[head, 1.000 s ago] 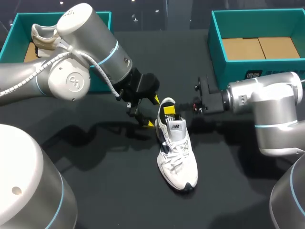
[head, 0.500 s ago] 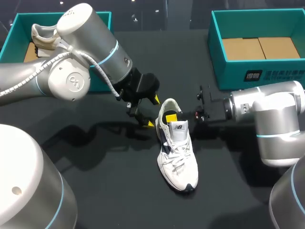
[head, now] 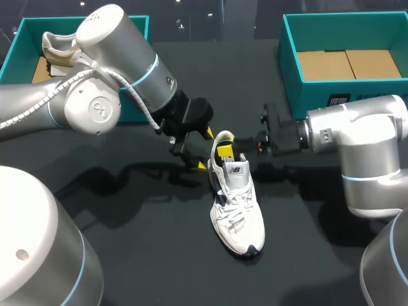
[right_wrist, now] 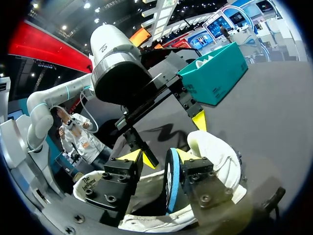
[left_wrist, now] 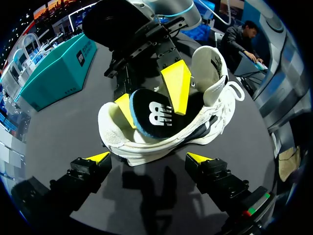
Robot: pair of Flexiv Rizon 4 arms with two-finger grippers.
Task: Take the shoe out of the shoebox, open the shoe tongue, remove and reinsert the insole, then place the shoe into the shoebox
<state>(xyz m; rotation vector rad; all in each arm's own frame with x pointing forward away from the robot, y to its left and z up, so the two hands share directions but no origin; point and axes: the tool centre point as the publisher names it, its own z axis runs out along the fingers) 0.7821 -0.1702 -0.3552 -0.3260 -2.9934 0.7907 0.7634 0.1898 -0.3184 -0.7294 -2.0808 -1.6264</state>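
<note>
A white shoe [head: 236, 204] lies on the middle of a black table [head: 127, 255], toe toward the near edge and heel toward the far edge, outside any box. Its tongue is pulled up and the mouth is open. A dark insole [left_wrist: 154, 115] with a blue rim stands on edge in the heel of the shoe, partly raised out of it.

The right gripper [head: 224, 150] reaches in from the right, into the shoe's mouth. Its claw is fairly wide, with the insole between the fingers. The insole lies against one finger and a gap shows at the other, so it does not look pinched. The left gripper [left_wrist: 149, 157] sits just left of the heel. Its claw is wide and empty, and its tips are close to the heel but apart from it.

A teal shoebox [head: 299, 95] at the far right shows a bare cardboard floor. A second teal box [head: 16, 44] at the far left holds another shoe [head: 57, 48].

This looks like the insole step, though whether the insole is going out or going back in cannot be told. Next, the right claw probably needs to close firmly on the insole. The left claw could steady the heel so the light shoe does not slide.
</note>
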